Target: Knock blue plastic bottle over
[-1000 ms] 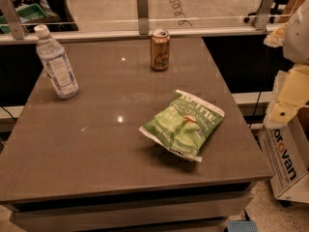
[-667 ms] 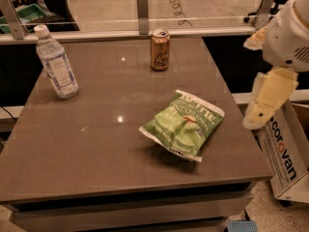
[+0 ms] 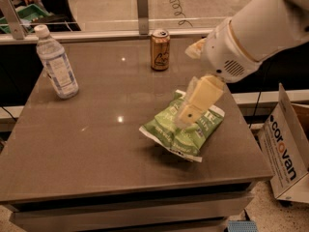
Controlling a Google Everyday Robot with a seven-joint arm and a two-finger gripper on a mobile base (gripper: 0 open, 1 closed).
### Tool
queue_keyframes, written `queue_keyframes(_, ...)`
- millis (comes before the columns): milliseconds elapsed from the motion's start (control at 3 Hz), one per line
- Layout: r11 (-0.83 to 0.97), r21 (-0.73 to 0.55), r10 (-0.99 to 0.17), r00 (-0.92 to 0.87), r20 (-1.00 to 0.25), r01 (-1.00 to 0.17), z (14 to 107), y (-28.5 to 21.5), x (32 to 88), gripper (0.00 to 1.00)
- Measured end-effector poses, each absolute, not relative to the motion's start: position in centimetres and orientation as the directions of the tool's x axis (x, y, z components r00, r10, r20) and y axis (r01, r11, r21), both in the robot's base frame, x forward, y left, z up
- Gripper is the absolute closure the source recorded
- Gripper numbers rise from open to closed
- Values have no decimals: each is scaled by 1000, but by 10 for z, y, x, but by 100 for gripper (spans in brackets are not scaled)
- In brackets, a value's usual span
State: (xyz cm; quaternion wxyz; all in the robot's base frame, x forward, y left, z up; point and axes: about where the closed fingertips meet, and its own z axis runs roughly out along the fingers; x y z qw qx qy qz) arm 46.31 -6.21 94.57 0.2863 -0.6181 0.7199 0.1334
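The blue plastic bottle (image 3: 55,63) stands upright near the table's far left corner. It is clear and bluish, with a white cap and a pale label. My gripper (image 3: 193,109) hangs from the white arm (image 3: 251,33) that reaches in from the upper right. It hovers over the green chip bag (image 3: 183,124) on the right half of the table, far to the right of the bottle and holding nothing.
A tan drink can (image 3: 160,50) stands upright at the far middle of the brown table (image 3: 96,144). A cardboard box (image 3: 285,144) sits on the floor at the right. A glass partition with posts (image 3: 142,6) runs along the far edge.
My arm has swung in from the right edge of view, leftward over the table, and the gripper is now above the chip bag. The bottle, can and bag have not moved.
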Motion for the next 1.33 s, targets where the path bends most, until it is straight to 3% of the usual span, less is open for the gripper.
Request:
queue_keyframes(667,210,-11,-579,-116,-807,-978,938,39,462,0)
queue_keyframes(1333,192,-26,-545,-84,-834,-981,930,60,468,0)
